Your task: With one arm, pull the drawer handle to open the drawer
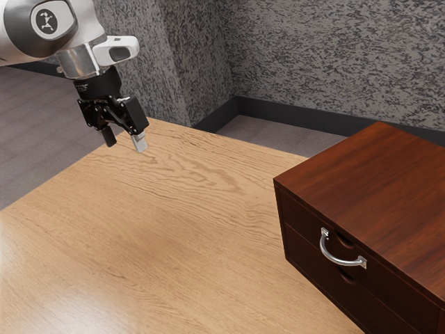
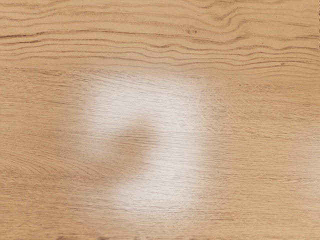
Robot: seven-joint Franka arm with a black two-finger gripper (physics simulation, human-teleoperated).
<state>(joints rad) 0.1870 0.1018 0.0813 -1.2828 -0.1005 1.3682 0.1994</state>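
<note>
- The black two-finger gripper (image 1: 124, 140) hangs in the air above the far corner of the wooden table (image 1: 174, 229), pointing down. Its fingers (image 1: 140, 143) stand apart with nothing between them.
- Just above it, the white and silver Franka arm (image 1: 49, 28) comes in from the exterior view's upper left.
- Straight under the hand there is bare light-oak tabletop. In the wrist view a pale patch of glare (image 2: 150, 125) lies on the grain, with a soft dark shadow (image 2: 125, 147) across it.
- The drawer cabinet (image 1: 389, 174) is dark reddish-brown wood. It sits on the same table well apart from the gripper, toward the exterior view's right and lower than the fingertips.
- The drawer handle (image 1: 338, 258) is a curved silver bar on the cabinet's front face, the side turned toward the near edge of the table. It is far from the fingers and untouched.
- The drawer front (image 1: 306, 219) looks flush with the cabinet body, so the drawer is shut.
- Beyond the gripper and the table's far edge there is a grey floor (image 1: 278, 136). A dark baseboard (image 1: 313, 115) runs along the foot of a speckled grey wall (image 1: 334, 49).
</note>
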